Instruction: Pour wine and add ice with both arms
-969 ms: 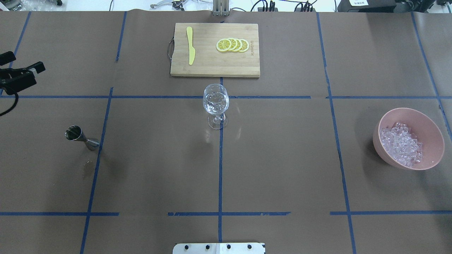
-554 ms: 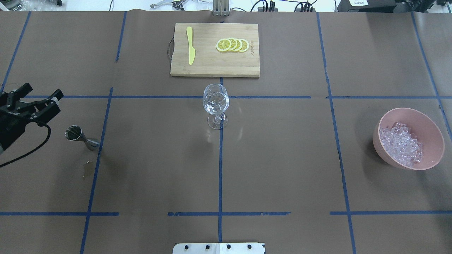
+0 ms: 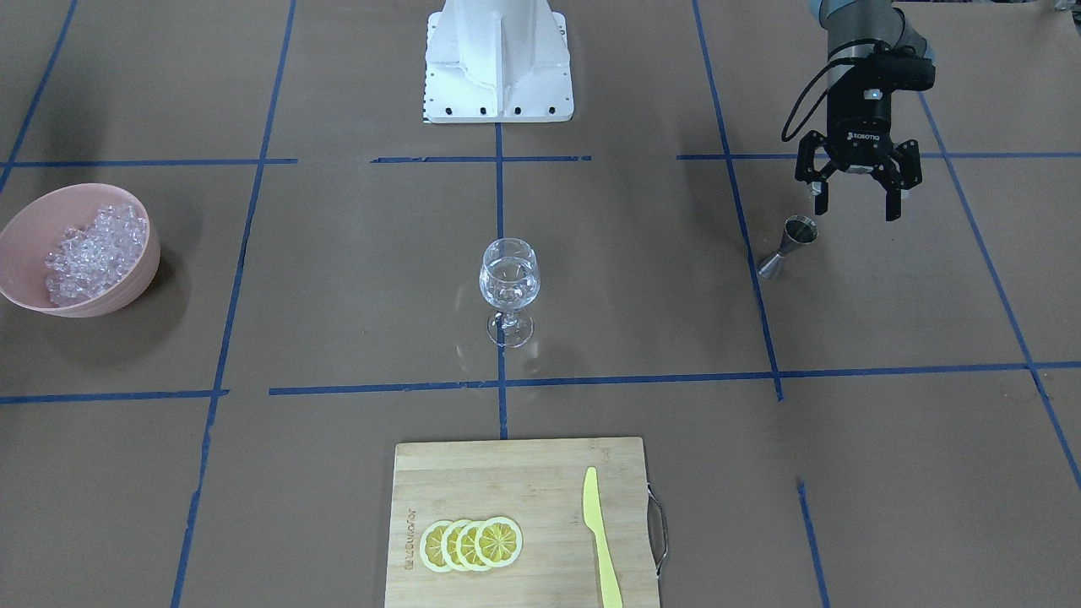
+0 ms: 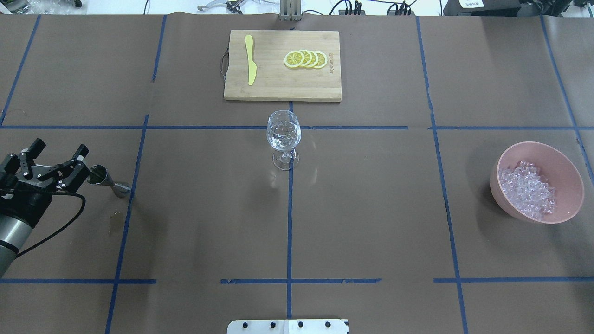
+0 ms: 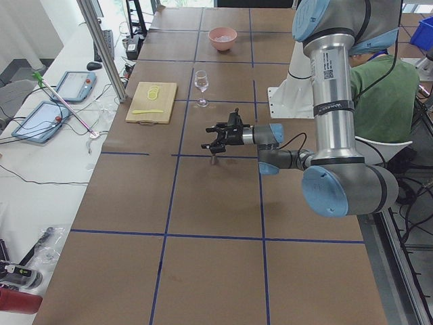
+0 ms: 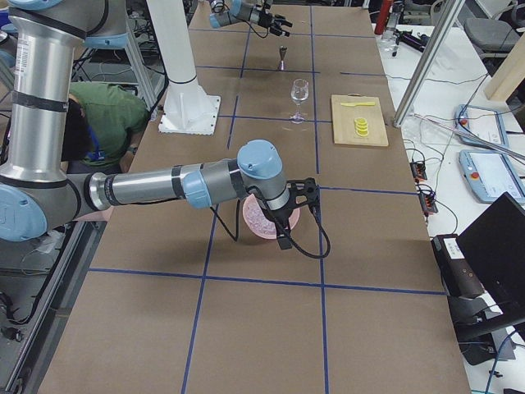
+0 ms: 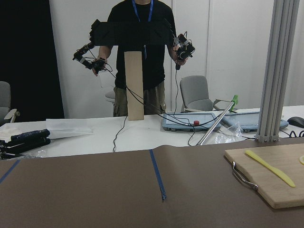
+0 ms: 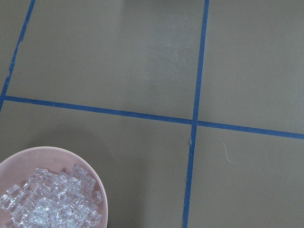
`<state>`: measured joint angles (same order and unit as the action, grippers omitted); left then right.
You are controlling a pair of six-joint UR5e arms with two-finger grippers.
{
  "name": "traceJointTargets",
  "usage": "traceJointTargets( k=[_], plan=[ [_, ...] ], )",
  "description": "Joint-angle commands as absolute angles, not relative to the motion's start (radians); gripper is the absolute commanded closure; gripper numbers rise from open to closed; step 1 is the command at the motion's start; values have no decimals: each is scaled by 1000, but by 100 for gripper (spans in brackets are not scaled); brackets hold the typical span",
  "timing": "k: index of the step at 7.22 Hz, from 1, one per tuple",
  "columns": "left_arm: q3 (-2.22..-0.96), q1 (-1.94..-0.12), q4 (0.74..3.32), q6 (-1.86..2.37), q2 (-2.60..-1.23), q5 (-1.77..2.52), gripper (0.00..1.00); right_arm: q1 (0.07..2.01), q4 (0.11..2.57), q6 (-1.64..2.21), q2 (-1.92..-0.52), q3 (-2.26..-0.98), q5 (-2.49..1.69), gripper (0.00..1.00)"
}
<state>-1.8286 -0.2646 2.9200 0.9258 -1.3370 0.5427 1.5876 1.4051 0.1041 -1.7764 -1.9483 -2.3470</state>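
Note:
A small steel jigger (image 4: 107, 181) stands left of centre. My left gripper (image 4: 56, 157) hangs open just beside it, one finger (image 4: 78, 163) close to the jigger's cup; the front view shows the left gripper (image 3: 855, 207) above and behind the jigger (image 3: 792, 243). The wine glass (image 4: 283, 135) stands upright mid-table. I cannot make out the wine. Ice (image 4: 526, 189) fills a pink bowl (image 4: 570, 169) at the right. My right gripper (image 6: 303, 195) hovers by that bowl, open. Its wrist view shows the ice (image 8: 47, 202).
A wooden cutting board (image 4: 306, 88) with lemon slices (image 4: 305, 59) and a yellow knife (image 4: 250, 60) lies behind the glass. The white pedestal (image 3: 498, 59) sits at my base. A person in green (image 5: 382, 95) sits beside the robot.
My left gripper has swung from the far left edge toward me and rightward, ending next to the jigger, still open. Nothing else has moved.

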Motion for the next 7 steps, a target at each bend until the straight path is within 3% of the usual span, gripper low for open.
traceJointTargets(
  k=[1,7],
  plan=[
    [-1801,-195,2919,925,-1350,483,0,1588,1405,104,-1776,-1947,-2347,0],
    [-1616,-112,2921,1026,-1454,408,0,1589,1405,104,-1779,-1948,-2347,0]
  ],
)
